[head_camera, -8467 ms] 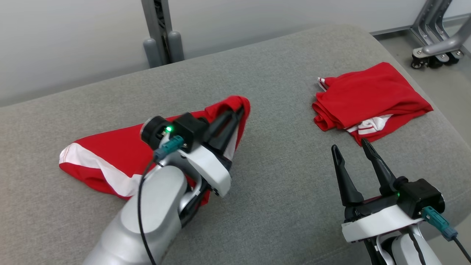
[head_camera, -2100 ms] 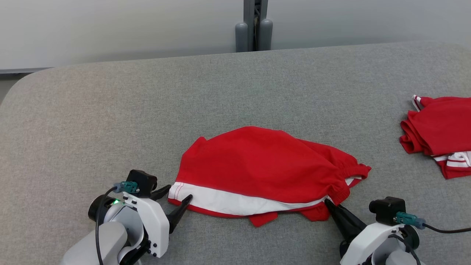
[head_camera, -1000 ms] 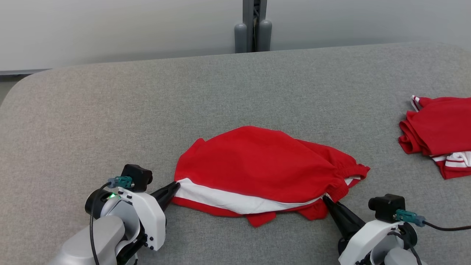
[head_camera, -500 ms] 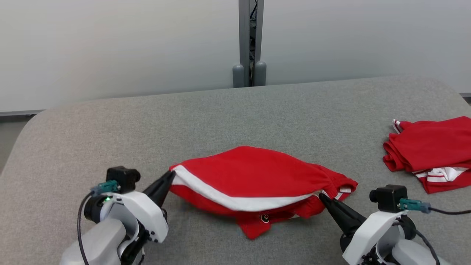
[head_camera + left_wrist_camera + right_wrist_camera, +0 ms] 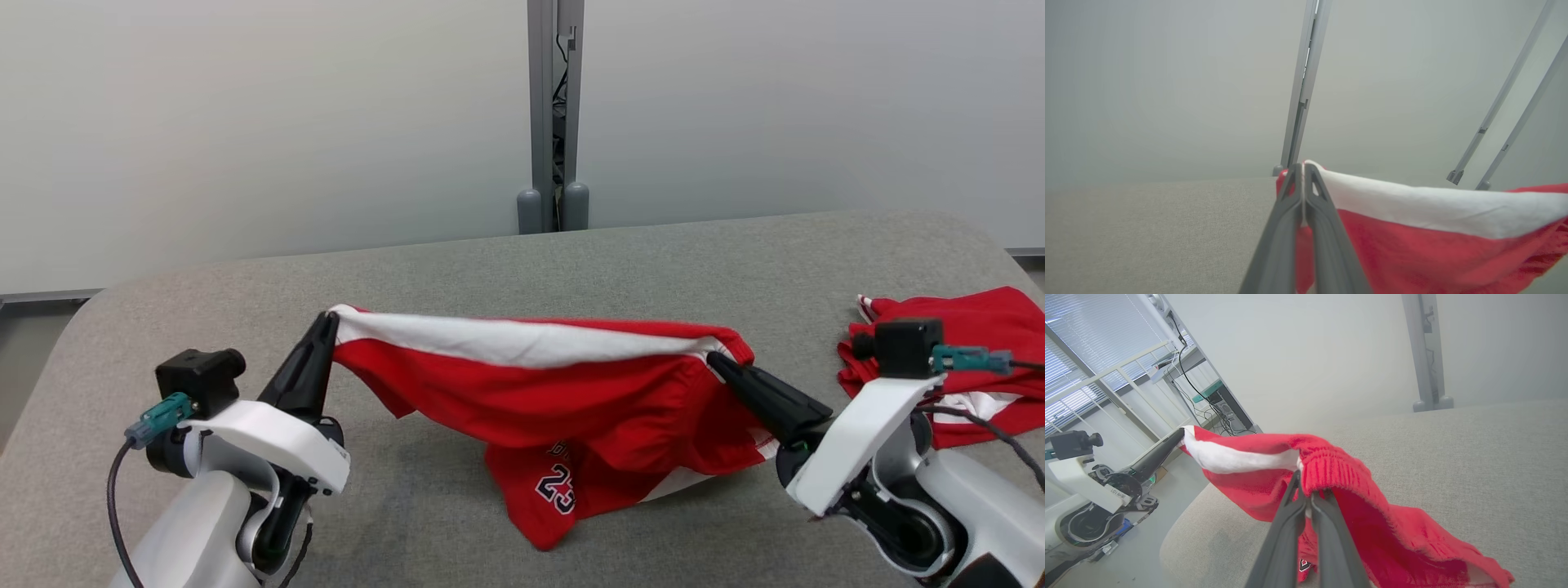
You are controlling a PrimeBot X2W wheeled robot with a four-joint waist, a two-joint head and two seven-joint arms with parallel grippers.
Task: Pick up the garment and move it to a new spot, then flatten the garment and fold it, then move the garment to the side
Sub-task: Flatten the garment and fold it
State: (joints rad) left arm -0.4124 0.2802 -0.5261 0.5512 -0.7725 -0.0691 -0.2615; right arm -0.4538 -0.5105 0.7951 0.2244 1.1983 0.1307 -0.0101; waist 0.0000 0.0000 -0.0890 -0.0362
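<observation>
left gripper (image 5: 328, 320) and right gripper (image 5: 712, 358) match: two long dark tapered fingers (image 5: 302, 376), white wrist shell (image 5: 269, 429), rounded silver-grey forearm (image 5: 196, 531), boxy black camera (image 5: 196, 377) on top, teal plug (image 5: 159, 408), thin black cable (image 5: 114, 506).

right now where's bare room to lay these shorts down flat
Bare: the grey surface behind the held shorts to the post, and left of the left fingers. Crowded: the right end, with a folded red garment past the right fingers.

The grey padded table (image 5: 653, 261) bears a red pile (image 5: 1000, 310) at its right edge, and the low end of the shorts (image 5: 571, 408).
</observation>
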